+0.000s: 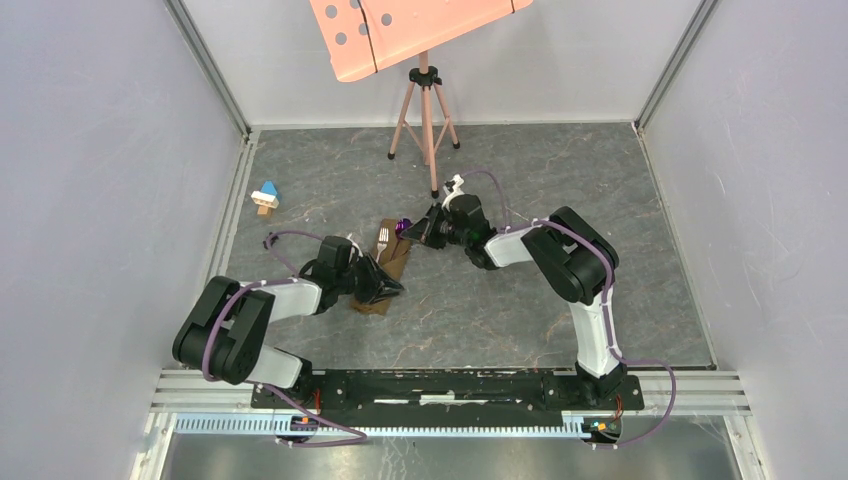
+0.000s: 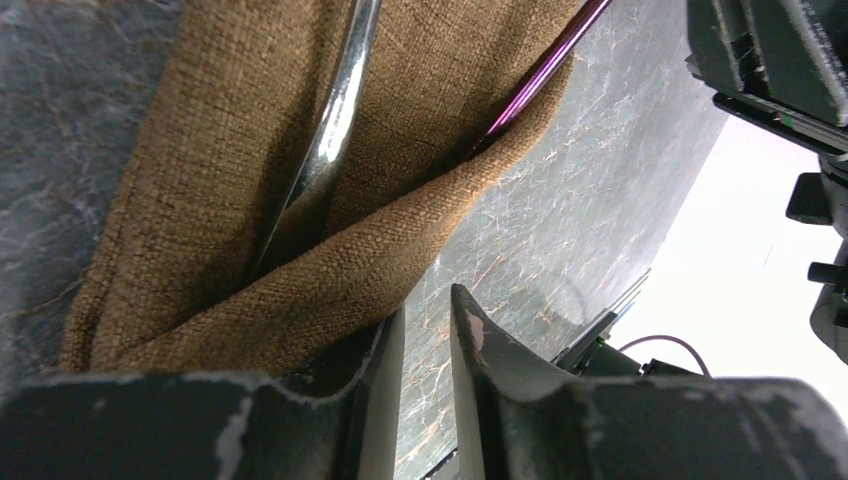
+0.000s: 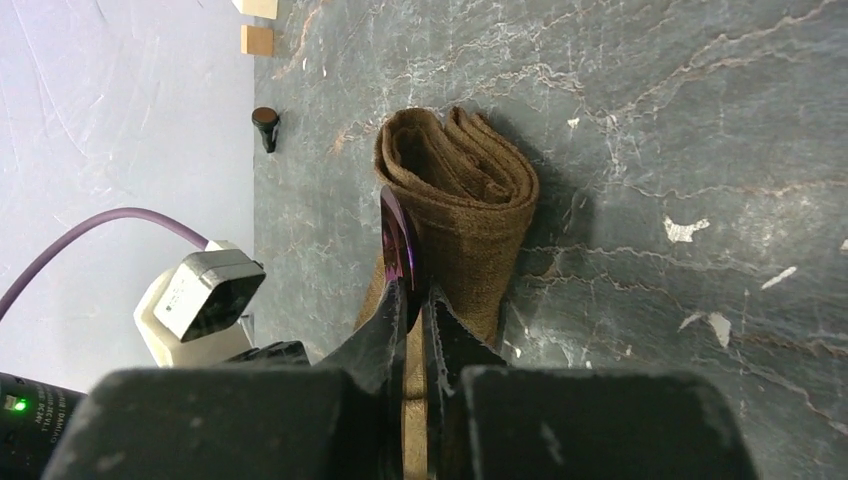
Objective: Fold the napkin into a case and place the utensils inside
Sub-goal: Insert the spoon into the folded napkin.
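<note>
Top view: your case (image 1: pixel 383 275) lies on the table (image 1: pixel 520 300) between the 2 arms, with the fork (image 1: pixel 382 240) on it and the spoon (image 1: pixel 404 226) at its far end.

Left wrist view: your left gripper (image 2: pixel 425 308) sits at the case's near edge. Its jaws are narrowly apart and only table shows between them. Both utensil handles run under a cloth fold.

Right wrist view: your right gripper (image 3: pixel 412 295) pinches the spoon's purple bowl edge-on, beside the case's layered end.
</note>
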